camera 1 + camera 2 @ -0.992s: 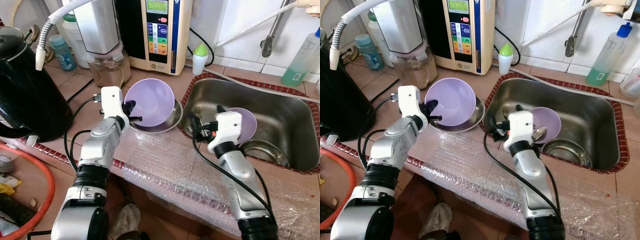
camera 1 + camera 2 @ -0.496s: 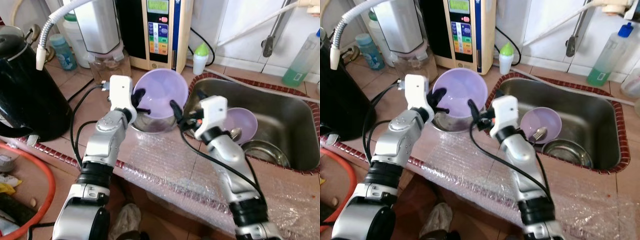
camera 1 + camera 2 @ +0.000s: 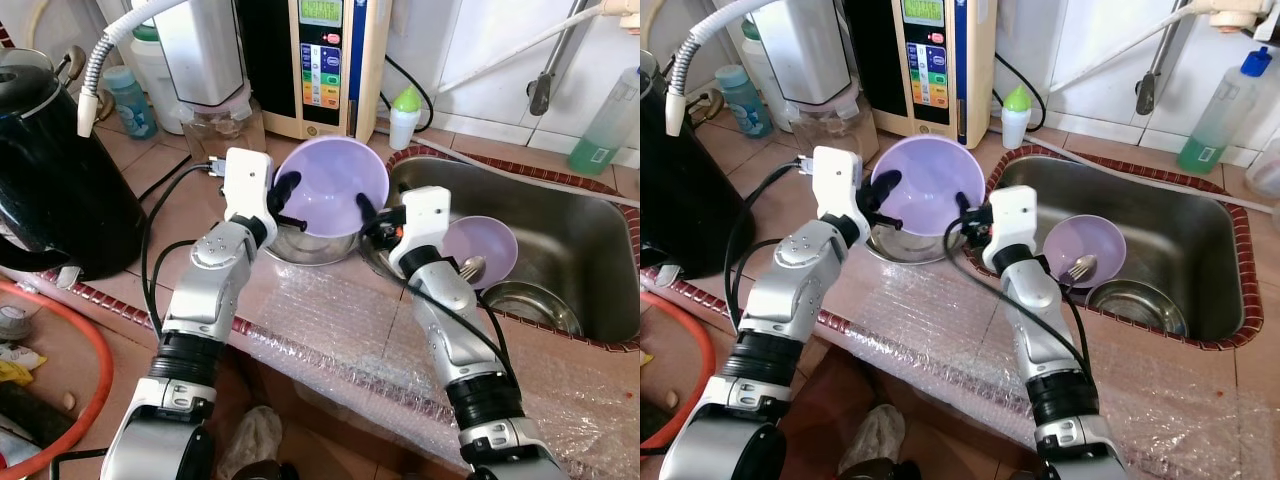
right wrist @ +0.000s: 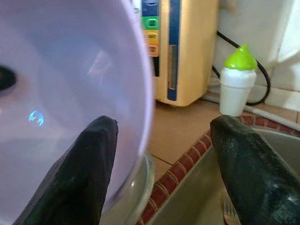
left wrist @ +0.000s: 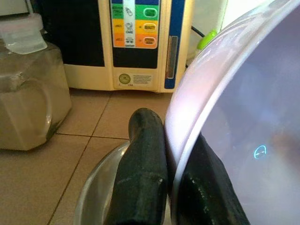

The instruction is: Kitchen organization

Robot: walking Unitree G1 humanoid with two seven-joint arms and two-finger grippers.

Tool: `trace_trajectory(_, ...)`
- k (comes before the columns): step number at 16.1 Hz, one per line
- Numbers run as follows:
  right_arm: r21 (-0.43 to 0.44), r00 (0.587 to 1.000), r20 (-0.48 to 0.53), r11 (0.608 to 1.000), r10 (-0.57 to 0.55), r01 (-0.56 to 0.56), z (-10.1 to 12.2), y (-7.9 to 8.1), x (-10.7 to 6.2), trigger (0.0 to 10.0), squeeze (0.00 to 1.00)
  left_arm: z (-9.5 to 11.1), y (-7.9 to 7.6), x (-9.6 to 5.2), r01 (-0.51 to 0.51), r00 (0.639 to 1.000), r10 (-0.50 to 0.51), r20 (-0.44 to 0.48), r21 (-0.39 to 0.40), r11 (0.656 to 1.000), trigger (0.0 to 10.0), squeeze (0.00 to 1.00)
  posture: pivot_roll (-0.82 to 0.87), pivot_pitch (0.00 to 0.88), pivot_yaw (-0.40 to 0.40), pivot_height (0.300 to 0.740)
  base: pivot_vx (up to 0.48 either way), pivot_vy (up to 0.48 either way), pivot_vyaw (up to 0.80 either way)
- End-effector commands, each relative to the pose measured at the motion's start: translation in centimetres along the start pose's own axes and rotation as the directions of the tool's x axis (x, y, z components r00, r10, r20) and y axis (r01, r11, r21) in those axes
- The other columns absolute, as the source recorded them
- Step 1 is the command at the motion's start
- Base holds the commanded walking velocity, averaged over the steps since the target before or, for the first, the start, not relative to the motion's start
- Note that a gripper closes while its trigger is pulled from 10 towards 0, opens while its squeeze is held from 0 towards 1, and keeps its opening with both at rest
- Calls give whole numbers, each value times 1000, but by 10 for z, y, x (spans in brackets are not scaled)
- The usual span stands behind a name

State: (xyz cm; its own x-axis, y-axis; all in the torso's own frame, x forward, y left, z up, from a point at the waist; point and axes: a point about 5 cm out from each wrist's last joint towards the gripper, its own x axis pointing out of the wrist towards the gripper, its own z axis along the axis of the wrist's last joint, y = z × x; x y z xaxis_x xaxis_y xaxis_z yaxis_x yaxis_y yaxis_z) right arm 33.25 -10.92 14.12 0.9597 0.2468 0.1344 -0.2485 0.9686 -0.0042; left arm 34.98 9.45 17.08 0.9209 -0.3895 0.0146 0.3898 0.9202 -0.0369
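A large purple bowl [image 3: 325, 185] is tilted on edge above a steel bowl [image 3: 312, 245] on the tiled counter. My left gripper [image 3: 285, 200] is shut on the purple bowl's left rim; in the left wrist view one finger [image 5: 143, 164] lies outside the rim and the other inside the purple bowl [image 5: 243, 140]. My right gripper [image 3: 372, 215] is open at the bowl's right rim. In the right wrist view the purple bowl's edge [image 4: 140, 93] runs between the two spread fingers [image 4: 91, 164]. A smaller purple bowl [image 3: 488, 248] with a spoon [image 3: 470, 268] lies in the sink.
The steel sink [image 3: 590, 225] holds another steel bowl [image 3: 520, 300]. A black kettle [image 3: 50, 180], a glass jar [image 3: 215, 130], a water machine [image 3: 325, 60] and a green-capped bottle [image 3: 404, 115] line the counter. Bubble wrap [image 3: 330, 320] covers the front edge.
My right gripper has moved from the sink across to the large purple bowl's right rim. The left gripper has carried the bowl a little right and up.
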Motion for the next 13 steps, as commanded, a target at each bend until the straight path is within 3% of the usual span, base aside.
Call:
trace_trajectory(1,25,1000,5,999,-19,19,4,-1,4,0,0,5,-1,-1,16,1000,-17,26,31,999,0,0,-80,0,67,740,0,0,0)
trace_trajectory(6,119,996,-51,990,-73,79,-5,-12,4,0,0,6,-12,2,71,996,-71,47,-1,997,0,0,-95,0,62,740,0,0,0)
trace_trajectory(11,168,992,-62,979,-110,119,-5,-18,4,0,0,1,-13,3,72,997,-72,39,-5,997,0,0,-106,0,60,740,0,0,0)
trace_trajectory(12,181,990,-68,975,-120,130,-7,-20,3,0,0,-1,-12,2,66,997,-66,33,0,998,471,0,-107,0,58,740,0,0,0)
trace_trajectory(13,184,990,-71,973,-126,137,-7,-21,2,0,0,-4,-11,1,61,998,-61,24,5,998,4392,0,-108,0,58,740,0,0,0)
